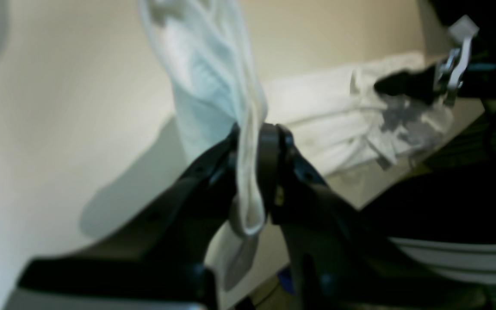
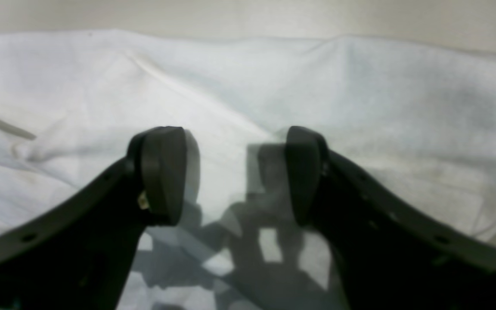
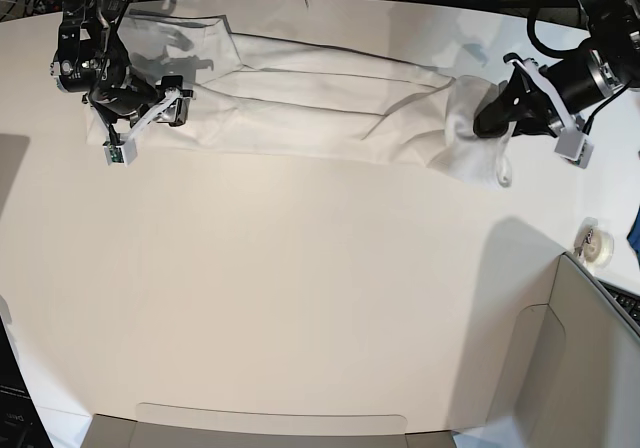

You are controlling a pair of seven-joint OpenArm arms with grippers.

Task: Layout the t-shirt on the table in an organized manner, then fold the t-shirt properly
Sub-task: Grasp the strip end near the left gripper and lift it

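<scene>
Base view, left side: right hand (image 3: 172, 106) sits over the t-shirt (image 3: 330, 98) end near the far-left corner of the tabletop (image 3: 300, 288). Right wrist view: right hand (image 2: 235, 172) with its pads spread apart, nothing between them, white cloth (image 2: 360, 107) lying flat below and its shadow on the fabric. Cannot tell whether the pads touch the cloth.

Middle: t-shirt stretched out as a long, rumpled band along the far edge of the tabletop, plain white side showing, no print visible.

Right side: left hand (image 3: 492, 120) at the shirt's other end. Left wrist view: left hand (image 1: 250, 137) clamped tight on a bunched fold of the t-shirt (image 1: 213, 77), cloth running up between the pads and a tail hanging below. That end looks lifted off the tabletop (image 1: 58, 129).

Far right: a small tape roll (image 3: 597, 247) near the tabletop edge, beside a grey-white box panel (image 3: 590, 358).
</scene>
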